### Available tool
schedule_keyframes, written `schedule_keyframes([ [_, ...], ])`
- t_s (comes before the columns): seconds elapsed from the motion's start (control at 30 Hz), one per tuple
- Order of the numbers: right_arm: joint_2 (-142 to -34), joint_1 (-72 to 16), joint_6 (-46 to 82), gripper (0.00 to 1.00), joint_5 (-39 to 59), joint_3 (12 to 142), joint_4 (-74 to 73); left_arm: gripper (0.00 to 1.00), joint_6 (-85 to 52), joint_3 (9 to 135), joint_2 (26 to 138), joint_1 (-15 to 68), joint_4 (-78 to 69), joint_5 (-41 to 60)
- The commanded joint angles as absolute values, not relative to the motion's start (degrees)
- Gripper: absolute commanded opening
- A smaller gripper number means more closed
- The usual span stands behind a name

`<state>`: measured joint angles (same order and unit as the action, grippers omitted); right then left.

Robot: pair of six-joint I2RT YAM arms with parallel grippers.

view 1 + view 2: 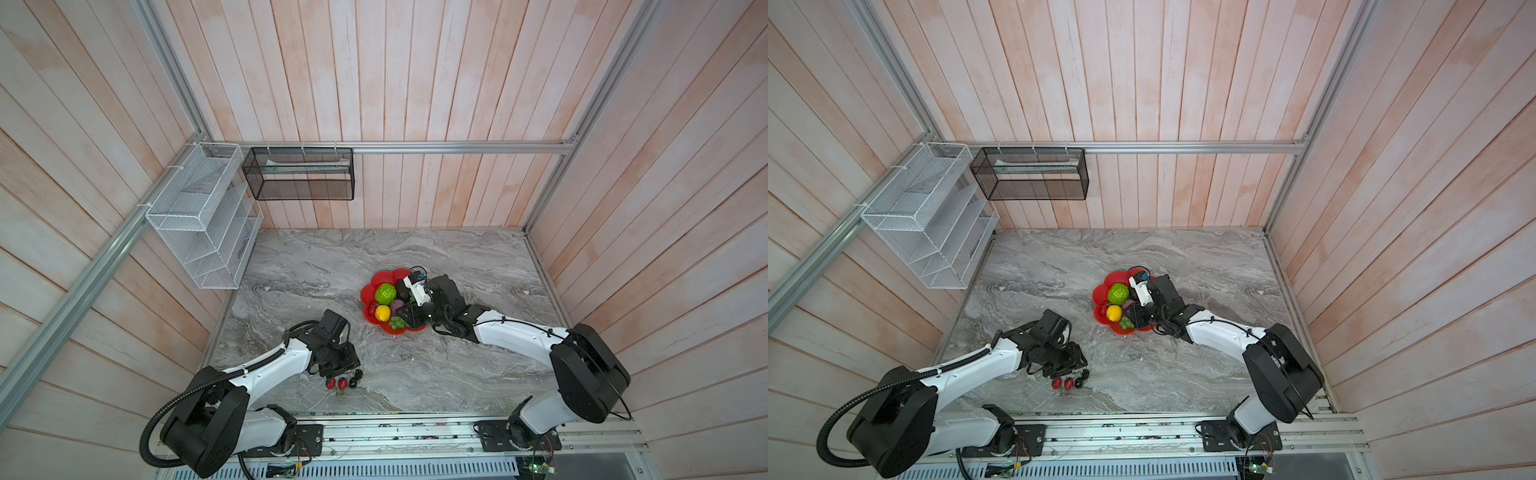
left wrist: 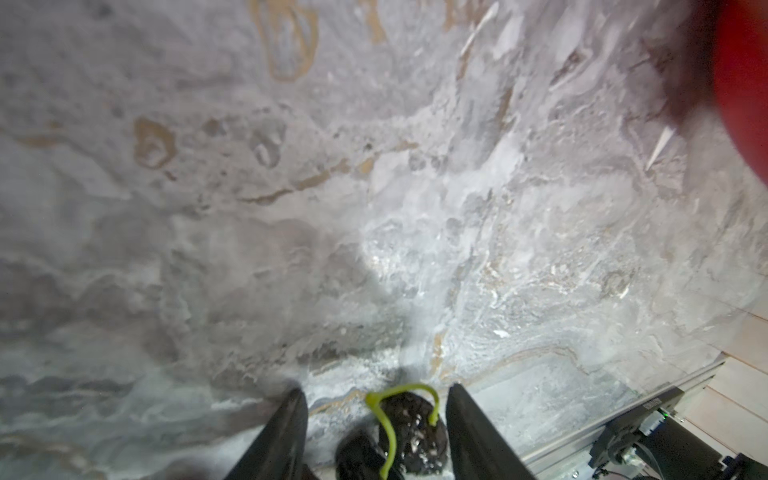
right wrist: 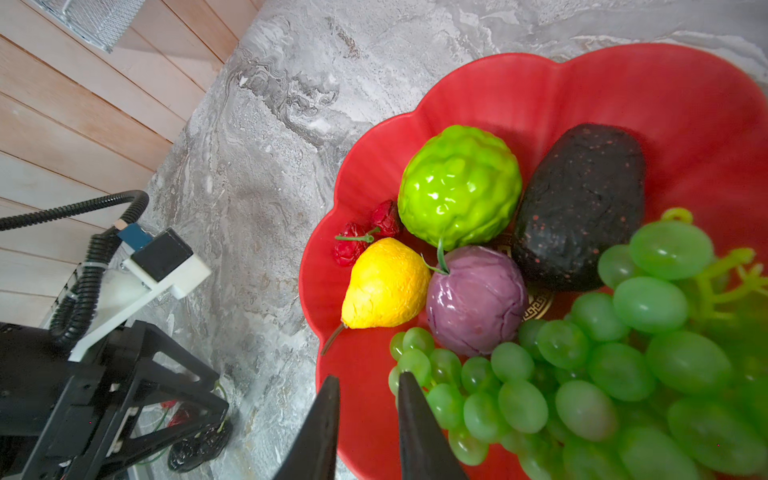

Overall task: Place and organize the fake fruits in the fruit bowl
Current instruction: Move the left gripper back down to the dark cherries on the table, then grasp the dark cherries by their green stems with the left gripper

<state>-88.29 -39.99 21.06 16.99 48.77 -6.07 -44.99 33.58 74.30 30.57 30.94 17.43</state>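
Now: left gripper (image 2: 376, 390) low over the table (image 2: 291, 208), jaws about half apart, straddling the black berries (image 2: 411, 432). Their green stem (image 2: 388, 419) loops up between the fingers. We see bare table between one finger and the nearer berry, so we read no grip yet. The other side is blurred and may be touching. The two berries lie roughly across the jaw gap, so closing would press along the pair's long line.

Just beside them on the table is a cherry pair (image 1: 336, 383), outside the jaws, on the side away from the bowl.

Bowl (image 1: 376, 278) sits well apart from the left gripper, farther back and to the right in both top views. That is the way the berries must travel.

Right gripper (image 3: 369, 378) hangs over the bowl's near rim, jaws narrow, nothing between them, one finger just beside the grapes (image 3: 582, 374). Already in the bowl: green ball (image 3: 459, 187), avocado (image 3: 582, 203), yellow pear, purple fruit (image 3: 476, 299), second cherry pair (image 3: 353, 245).

We judge the left arm nearer both loose pairs. The right arm crowds the bowl's right side, so the left rim looks the freer way in.
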Motion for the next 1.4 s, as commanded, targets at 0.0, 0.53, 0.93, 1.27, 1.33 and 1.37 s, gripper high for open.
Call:
schedule_keyframes([
  [0.0,-87.54,-40.39,21.32,0.26,16.79,47.66,-7.12,0.55,-43.44,34.84,76.50,30.94,29.53,15.75],
  [0.53,-88.11,-40.34,21.09,0.26,16.44,47.51,-8.07,0.36,-42.72,36.16,79.74,34.54,31.01,14.06],
  [0.93,-87.88,-40.35,21.51,0.26,16.61,46.74,-8.77,0.37,-41.73,37.97,76.67,34.45,34.10,13.08],
  [1.27,-87.36,-40.34,21.14,0.26,16.15,46.32,-8.32,0.44,-41.87,39.02,81.68,34.84,29.69,15.04],
  [1.33,-87.43,-40.29,21.26,0.26,16.34,46.23,-8.46,0.45,-42.23,38.98,82.28,35.07,28.73,15.56],
  [1.37,-87.54,-40.31,21.28,0.26,16.31,46.23,-8.61,0.45,-42.32,38.96,82.56,35.16,28.45,15.74],
])
